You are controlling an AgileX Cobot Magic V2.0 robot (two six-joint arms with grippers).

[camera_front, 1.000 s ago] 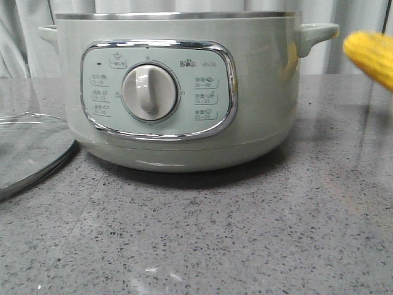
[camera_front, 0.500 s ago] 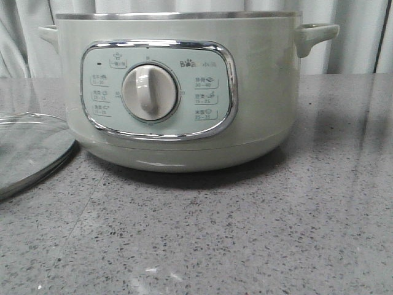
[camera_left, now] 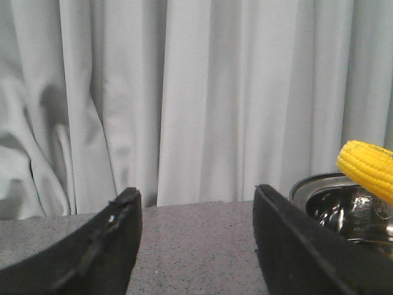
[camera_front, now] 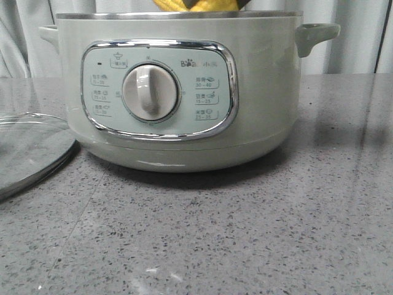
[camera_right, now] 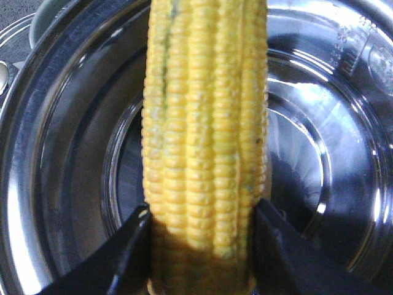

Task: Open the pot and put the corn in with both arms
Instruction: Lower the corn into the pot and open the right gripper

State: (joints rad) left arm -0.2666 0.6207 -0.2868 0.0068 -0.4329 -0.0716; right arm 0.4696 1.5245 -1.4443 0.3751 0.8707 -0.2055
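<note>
You had carried the corn cob [camera_front: 195,5] in from the right edge of the front view, where it hung earlier, and it now peeked above the steel rim at top centre of the pale-green Bear cooker [camera_front: 178,92], directly over the open steel bowl. Your right gripper [camera_right: 202,230] was clamped on the cob's sides, while your left gripper [camera_left: 196,246] stood wide open and empty in front of the curtain [camera_left: 153,98]. With the glass lid [camera_front: 27,150] already lying at lower left, I judged only the release remained.
</note>
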